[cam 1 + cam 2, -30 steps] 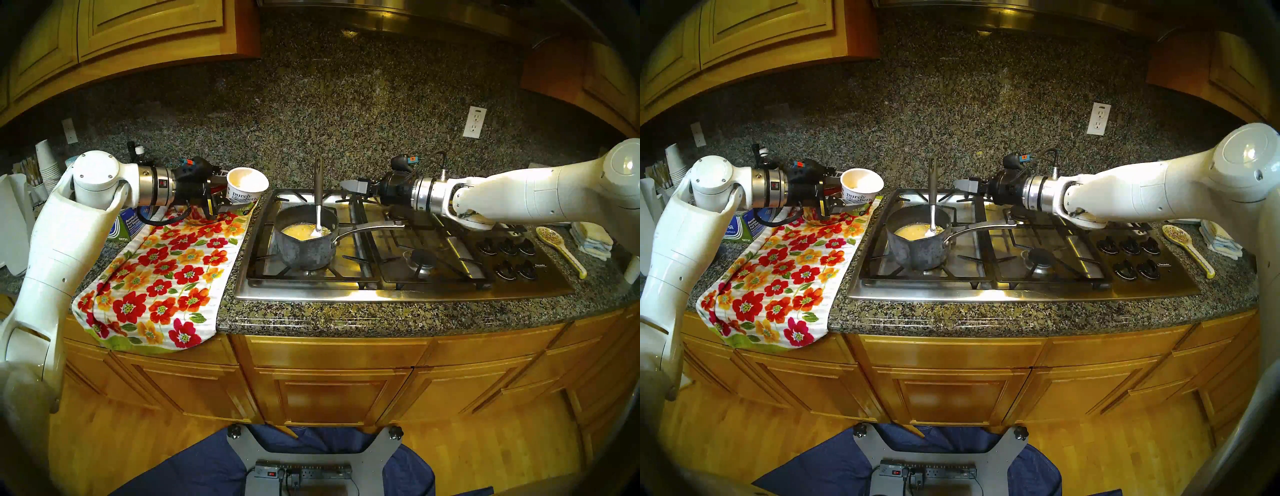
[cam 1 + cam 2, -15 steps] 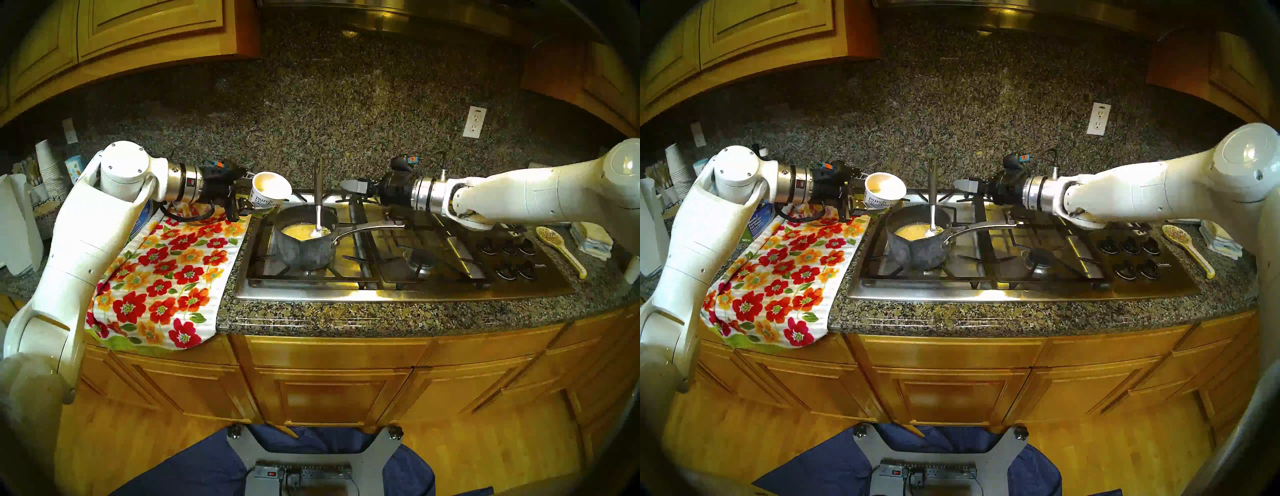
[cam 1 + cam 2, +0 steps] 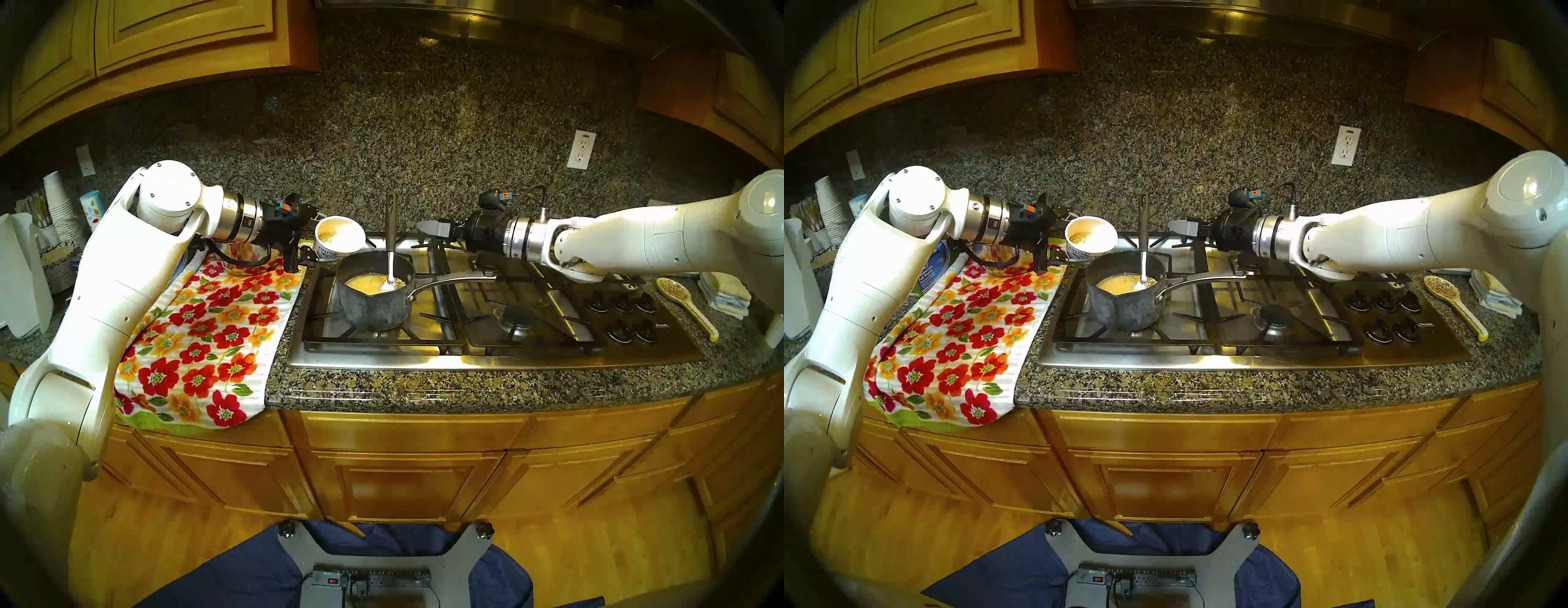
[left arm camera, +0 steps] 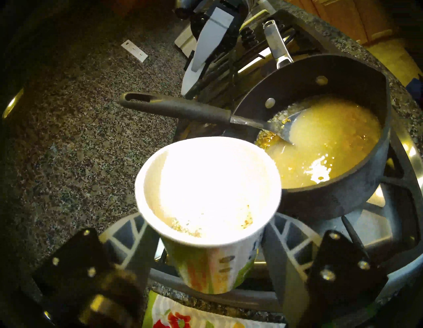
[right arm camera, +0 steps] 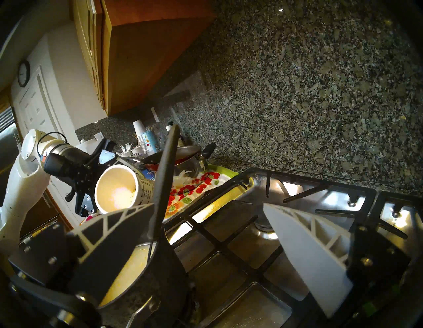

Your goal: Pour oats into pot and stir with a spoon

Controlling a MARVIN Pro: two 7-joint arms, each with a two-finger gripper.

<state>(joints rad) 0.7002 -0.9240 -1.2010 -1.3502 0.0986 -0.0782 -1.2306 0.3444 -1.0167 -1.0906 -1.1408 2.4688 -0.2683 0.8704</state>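
Observation:
My left gripper (image 3: 315, 251) is shut on a white "purely elizabeth" paper cup (image 3: 340, 236), held tilted with its mouth toward the camera at the pot's back-left rim. A few tan oats (image 3: 1079, 235) cling inside the cup (image 4: 206, 183). The dark grey pot (image 3: 375, 308) sits on the stove's front-left burner and holds yellow liquid with flakes. The dark-handled spoon (image 3: 390, 218) leans in the pot, its pale bowl in the liquid. My right gripper (image 3: 428, 227) hangs open and empty just right of the spoon handle (image 5: 167, 174), apart from it.
A floral towel (image 3: 212, 331) covers the counter left of the steel stovetop (image 3: 488, 356). A steel pot with a red pan (image 5: 183, 158) and stacked white cups (image 3: 57, 204) stand at the back left. Beside the knobs (image 3: 623, 314) lie a yellow ceramic spoon (image 3: 683, 297) and folded cloths (image 3: 725, 293).
My left arm has carried the cup rightward from above the towel to the pot's back-left rim and tilted it more. The right arm, pot and spoon have not moved.

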